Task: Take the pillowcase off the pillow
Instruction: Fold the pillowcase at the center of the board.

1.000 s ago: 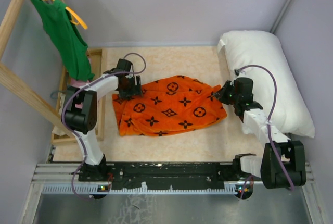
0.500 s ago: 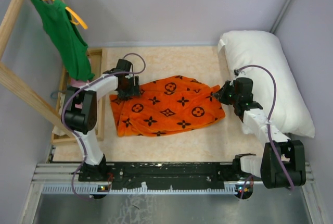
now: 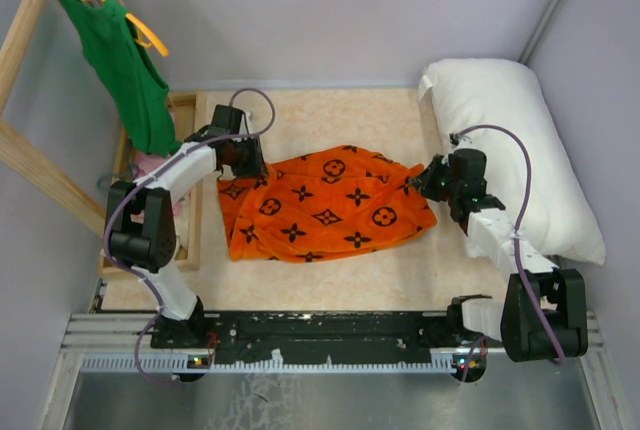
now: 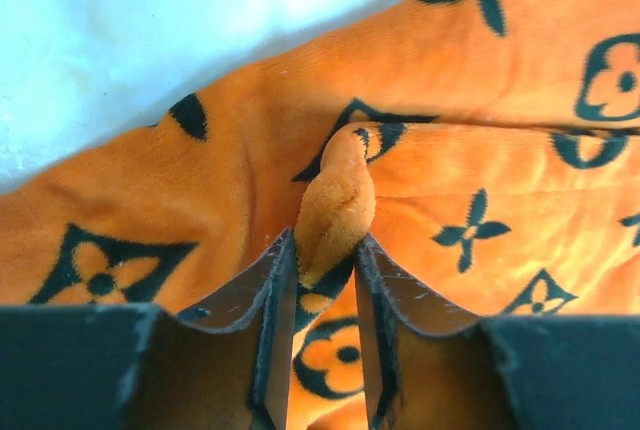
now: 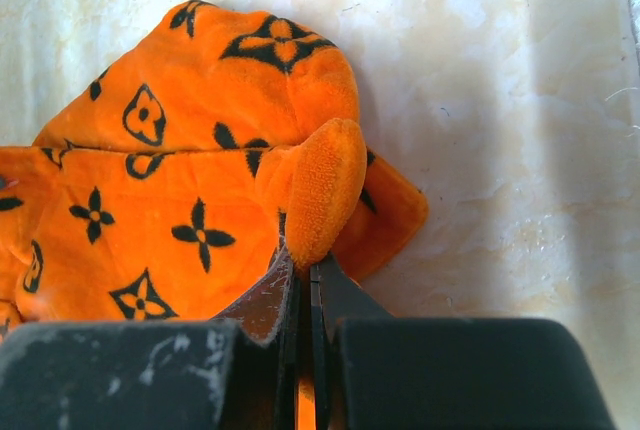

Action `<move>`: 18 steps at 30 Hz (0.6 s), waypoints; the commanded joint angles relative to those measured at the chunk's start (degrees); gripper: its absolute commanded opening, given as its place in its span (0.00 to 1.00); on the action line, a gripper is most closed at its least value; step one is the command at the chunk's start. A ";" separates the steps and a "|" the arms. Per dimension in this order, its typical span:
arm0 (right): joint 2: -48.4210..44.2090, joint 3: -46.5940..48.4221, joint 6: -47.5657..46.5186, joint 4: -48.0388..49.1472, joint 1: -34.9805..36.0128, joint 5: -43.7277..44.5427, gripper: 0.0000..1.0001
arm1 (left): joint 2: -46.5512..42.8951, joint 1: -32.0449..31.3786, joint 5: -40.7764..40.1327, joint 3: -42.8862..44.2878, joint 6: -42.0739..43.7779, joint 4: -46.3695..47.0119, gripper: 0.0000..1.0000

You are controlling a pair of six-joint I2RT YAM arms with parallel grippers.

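top external | orange monogram pillowcase (image 3: 325, 205) rumpled near white pillow (image 3: 510, 140) | left claw (image 4: 325, 247), right claw (image 5: 308, 275) pinch its folds

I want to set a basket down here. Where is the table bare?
Bare strips: between the pillowcase and the back wall, and between it and the base rail. Crowded: pillow and right arm at right, wooden frame at left.
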 commanded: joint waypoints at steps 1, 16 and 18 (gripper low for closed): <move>-0.37 -0.03 -0.65 2.46 0.30 -0.27 0.00 | -4.29 -0.24 -0.58 0.81 1.35 -0.28 0.27; -1.10 -0.02 -0.65 2.29 0.32 -0.42 0.00 | -6.26 -0.24 -2.10 -4.10 2.12 3.05 0.00; -1.16 -0.31 -0.52 2.68 0.32 -0.60 0.00 | -4.28 -0.32 -2.39 -3.59 2.72 2.66 0.00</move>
